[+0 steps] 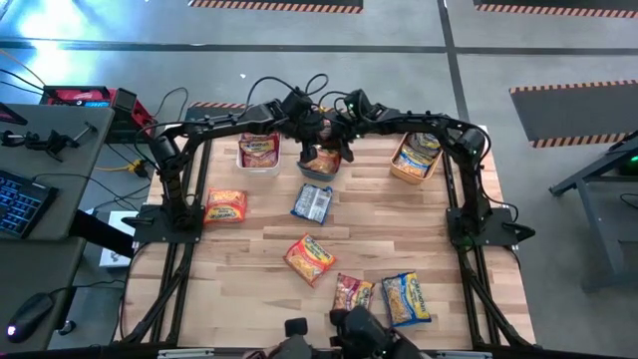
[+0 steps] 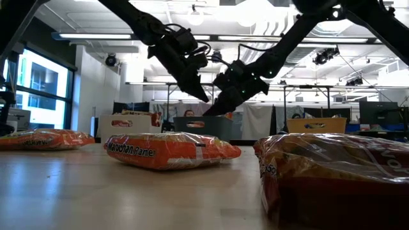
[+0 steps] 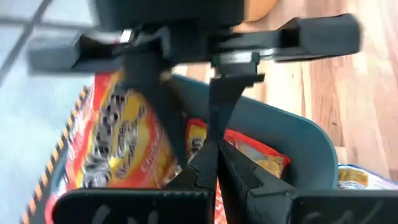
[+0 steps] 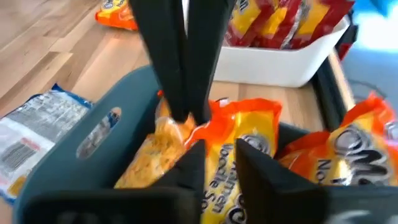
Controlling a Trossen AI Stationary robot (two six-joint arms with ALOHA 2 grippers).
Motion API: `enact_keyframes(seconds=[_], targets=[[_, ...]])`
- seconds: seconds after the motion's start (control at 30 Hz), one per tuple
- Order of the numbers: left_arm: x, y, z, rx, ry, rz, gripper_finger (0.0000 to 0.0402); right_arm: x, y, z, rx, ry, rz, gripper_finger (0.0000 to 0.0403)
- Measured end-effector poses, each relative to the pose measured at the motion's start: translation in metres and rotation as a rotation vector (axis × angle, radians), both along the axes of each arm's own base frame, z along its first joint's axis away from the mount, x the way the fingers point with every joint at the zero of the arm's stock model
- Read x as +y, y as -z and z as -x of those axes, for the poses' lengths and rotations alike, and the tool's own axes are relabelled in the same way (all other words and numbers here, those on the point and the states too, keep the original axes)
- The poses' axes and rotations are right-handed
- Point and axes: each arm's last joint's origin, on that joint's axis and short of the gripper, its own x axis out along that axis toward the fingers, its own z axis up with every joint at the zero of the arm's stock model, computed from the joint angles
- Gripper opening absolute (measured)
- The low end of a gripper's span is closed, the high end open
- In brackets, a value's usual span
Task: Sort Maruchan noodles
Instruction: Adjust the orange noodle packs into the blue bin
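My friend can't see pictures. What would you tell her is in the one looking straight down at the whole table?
Both dark robot arms meet over a teal bin at the far side of a wooden table, where an orange noodle packet shows. A white bin and an orange bin beside it hold packets too, and five more packets lie loose on the table.

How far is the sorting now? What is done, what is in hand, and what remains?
Done: red packets fill the white bin, blue-and-yellow ones sit in the orange bin, and orange ones in the teal bin.
In hand: the left gripper, jaws shut, and the right gripper are both at the teal bin.
Left: five loose packets on the table.
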Motion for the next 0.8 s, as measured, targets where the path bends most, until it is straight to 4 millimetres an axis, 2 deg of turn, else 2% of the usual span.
enact_keyframes(seconds=[0.1,0.23,0.37,0.53,0.67,0.8], targets=[[0.001,-0.001,0.007,0.035,-0.101,0.069,0.0007,-0.001,0.000,0.006,0.048,0.024,-0.021,0.0008],[0.009,0.005,0.023,0.130,-0.262,0.170,0.0040,-0.001,-0.016,0.018,0.106,0.067,0.032,0.0018],[0.019,0.010,0.032,0.152,-0.426,0.243,0.0097,-0.002,-0.028,0.028,0.133,0.088,0.057,0.0004],[0.037,0.022,0.041,0.139,-0.575,0.341,0.0160,-0.007,-0.032,0.033,0.125,0.107,0.062,0.0001],[0.046,0.041,0.041,0.148,-0.598,0.411,0.0176,-0.008,-0.032,0.034,0.122,0.109,0.065,0.0001],[0.049,0.050,0.037,0.143,-0.602,0.417,0.0172,-0.009,-0.033,0.033,0.113,0.108,0.075,0.0000]])
